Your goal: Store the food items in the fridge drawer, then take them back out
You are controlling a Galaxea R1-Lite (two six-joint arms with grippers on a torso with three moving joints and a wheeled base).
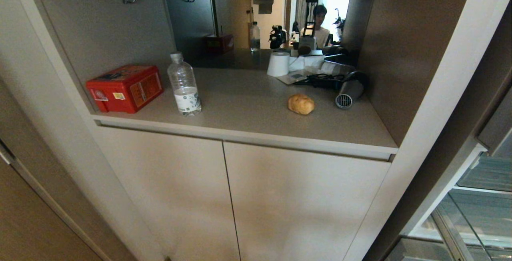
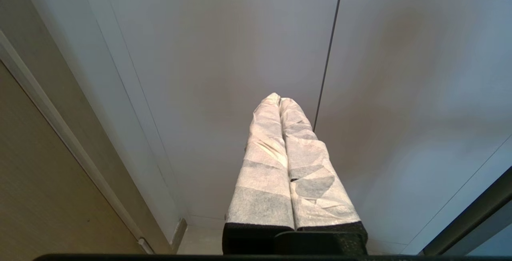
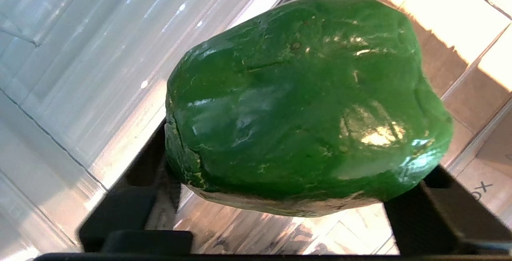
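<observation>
The green bell pepper (image 3: pixel 304 109) is seen in the right wrist view, lodged between the widely spread jaws of the right gripper (image 3: pixel 288 209), its long axis lying across the jaws. Clear ribbed panels, judged to be fridge interior, lie beyond it; whether the pepper rests on anything cannot be told. The golden-brown lump (image 1: pixel 301 104) lies on the counter (image 1: pixel 248 109), just beside a hair dryer (image 1: pixel 349 91) and well apart from a water bottle (image 1: pixel 184 85). The left gripper (image 2: pixel 279 101), pressed together, is parked before the cabinet doors (image 2: pixel 224 73). The right arm is judged the working one.
</observation>
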